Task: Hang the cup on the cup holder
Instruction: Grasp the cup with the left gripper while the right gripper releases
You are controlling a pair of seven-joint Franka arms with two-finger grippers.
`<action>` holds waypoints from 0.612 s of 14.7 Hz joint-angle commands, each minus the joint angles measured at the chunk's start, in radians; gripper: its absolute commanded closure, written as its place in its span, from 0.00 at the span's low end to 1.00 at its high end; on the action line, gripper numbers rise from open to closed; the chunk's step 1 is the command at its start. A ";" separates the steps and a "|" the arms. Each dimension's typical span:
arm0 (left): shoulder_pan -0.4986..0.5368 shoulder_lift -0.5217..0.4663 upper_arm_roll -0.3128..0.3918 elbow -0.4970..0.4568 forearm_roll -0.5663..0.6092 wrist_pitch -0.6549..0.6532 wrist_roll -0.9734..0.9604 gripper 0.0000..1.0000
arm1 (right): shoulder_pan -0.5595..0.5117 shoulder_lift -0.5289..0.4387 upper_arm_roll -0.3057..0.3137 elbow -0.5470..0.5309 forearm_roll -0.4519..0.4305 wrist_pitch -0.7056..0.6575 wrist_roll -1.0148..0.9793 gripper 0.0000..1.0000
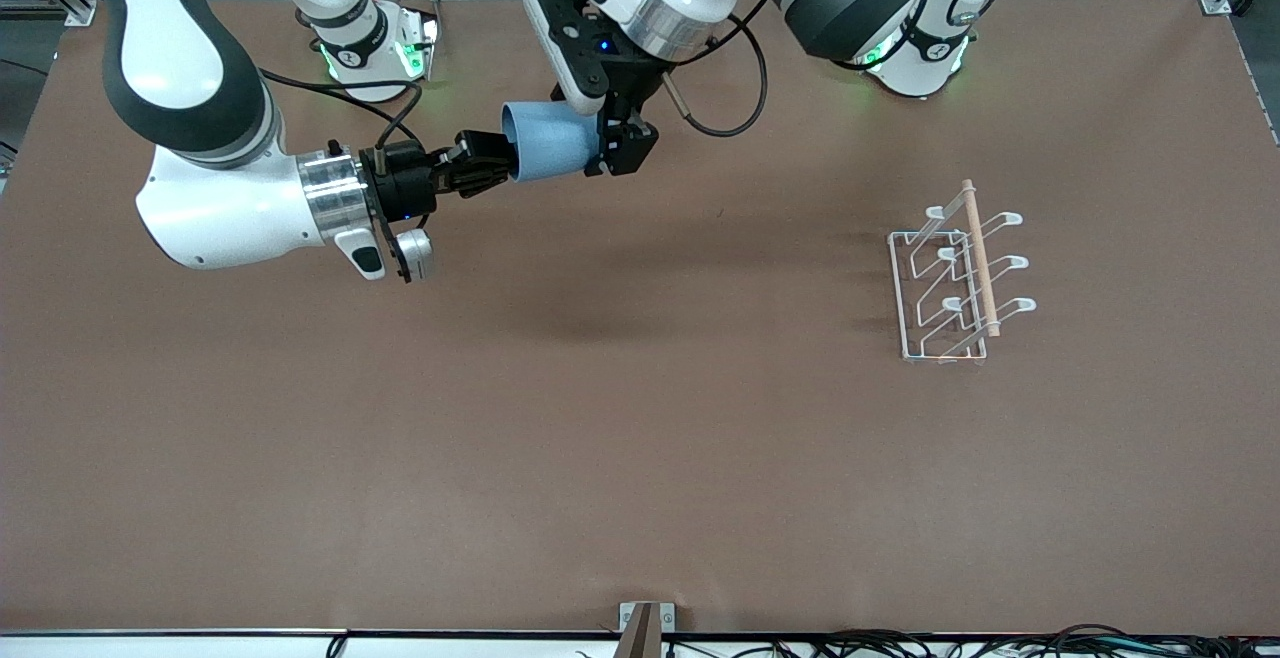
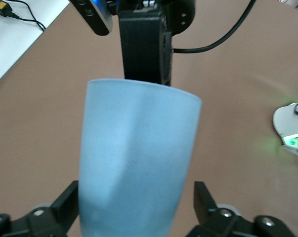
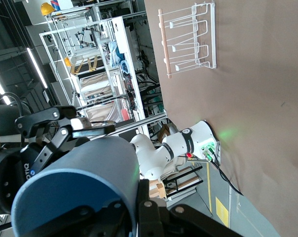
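Observation:
The light blue cup [image 1: 550, 143] lies on its side in the air over the table's part near the robots' bases. My right gripper [image 1: 497, 166] is shut on its rim, one finger inside the mouth and one outside, as the right wrist view [image 3: 139, 215] shows on the cup [image 3: 85, 168]. My left gripper [image 1: 618, 143] is open around the cup's narrow base; in the left wrist view [image 2: 136, 190] its fingers flank the cup [image 2: 136, 158], with a gap on one side. The white wire cup holder [image 1: 955, 273] with its wooden rod stands empty toward the left arm's end, also in the right wrist view [image 3: 188, 39].
The brown table [image 1: 640, 458] spreads wide between the cup and the cup holder. Both arm bases stand along the table's edge farthest from the front camera. A small metal bracket [image 1: 645, 626] sits at the nearest edge. Cables hang by the left gripper.

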 commanded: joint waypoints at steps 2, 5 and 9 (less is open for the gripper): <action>-0.016 0.043 -0.001 0.026 0.063 0.010 -0.011 0.25 | 0.016 -0.026 -0.008 -0.014 0.021 0.008 0.021 0.98; -0.029 0.045 0.001 0.026 0.087 0.009 -0.011 0.67 | 0.016 -0.026 -0.008 -0.011 0.021 0.005 0.021 0.96; -0.009 0.040 0.008 0.026 0.173 -0.051 -0.003 0.71 | 0.014 -0.026 -0.010 -0.009 0.019 -0.001 0.036 0.01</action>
